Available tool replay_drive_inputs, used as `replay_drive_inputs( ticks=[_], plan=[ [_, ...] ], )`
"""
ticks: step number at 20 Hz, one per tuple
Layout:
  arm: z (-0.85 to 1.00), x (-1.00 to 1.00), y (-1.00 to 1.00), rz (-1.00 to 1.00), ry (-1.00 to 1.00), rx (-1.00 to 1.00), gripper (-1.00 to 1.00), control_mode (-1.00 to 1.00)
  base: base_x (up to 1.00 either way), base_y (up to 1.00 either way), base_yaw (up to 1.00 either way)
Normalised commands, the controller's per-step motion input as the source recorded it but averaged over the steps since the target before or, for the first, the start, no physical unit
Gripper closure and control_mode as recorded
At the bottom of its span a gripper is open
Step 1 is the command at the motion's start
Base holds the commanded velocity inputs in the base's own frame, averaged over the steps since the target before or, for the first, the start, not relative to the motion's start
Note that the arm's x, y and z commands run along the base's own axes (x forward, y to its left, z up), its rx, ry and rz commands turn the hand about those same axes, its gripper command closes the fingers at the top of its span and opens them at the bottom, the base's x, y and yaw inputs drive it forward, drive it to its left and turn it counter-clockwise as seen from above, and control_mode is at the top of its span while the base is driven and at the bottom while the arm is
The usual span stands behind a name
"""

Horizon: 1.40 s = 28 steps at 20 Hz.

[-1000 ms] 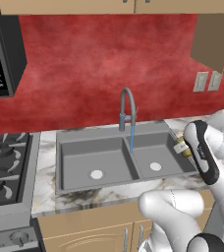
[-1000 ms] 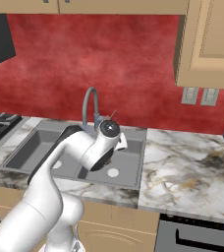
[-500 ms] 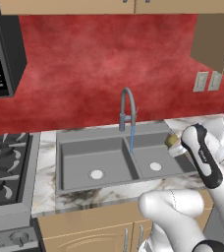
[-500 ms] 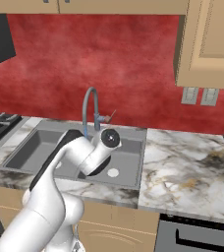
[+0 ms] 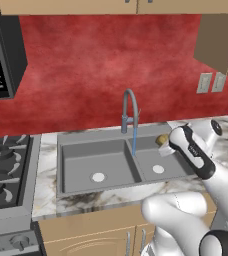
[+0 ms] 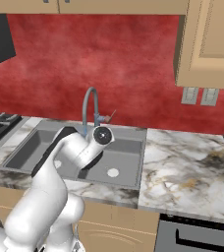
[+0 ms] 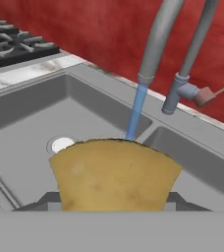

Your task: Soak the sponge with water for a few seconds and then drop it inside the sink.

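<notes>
Now the gripper (image 7: 115, 209), clenching the sponge (image 7: 115, 174), has neared the water (image 7: 135, 112) (running).

The gripper (image 5: 164, 145) carried the sponge (image 5: 162, 139) leftward over the sink (image 5: 81, 139), closer to the water (image 5: 134, 141).

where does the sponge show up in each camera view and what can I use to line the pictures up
Left base view: the sponge sits right of centre, at the tip of the arm, above the sink's right basin, just right of the water.
Right base view: I cannot make it out; the arm covers that spot.
Hand view: bottom centre, large, between the fingers, with the stream behind its top edge.
Shared landmark: the faucet.
</notes>
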Motion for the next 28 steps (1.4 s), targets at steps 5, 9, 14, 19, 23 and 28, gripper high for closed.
replay_drive_inputs(
  ticks=[5,9,14,19,23,28],
  plan=[
    [0.00,0.33,0.14,0.00,0.00,0.00,1.00,-1.00,0.00,0.00,0.00],
    [-0.09,0.04,0.00,0.00,0.00,0.00,1.00,-1.00,0.00,0.00,0.00],
    [-0.18,0.00,0.00,0.00,0.00,0.00,1.00,-1.00,0.00,0.00,0.00],
    [-0.18,0.05,0.00,0.00,0.00,0.00,1.00,-1.00,0.00,0.00,0.00],
    [-0.17,0.30,0.00,0.00,0.00,0.00,1.00,-1.00,0.00,0.00,0.00],
    [-0.12,0.37,0.00,0.02,0.00,0.00,1.00,-1.00,0.00,0.00,0.00]
  ],
)
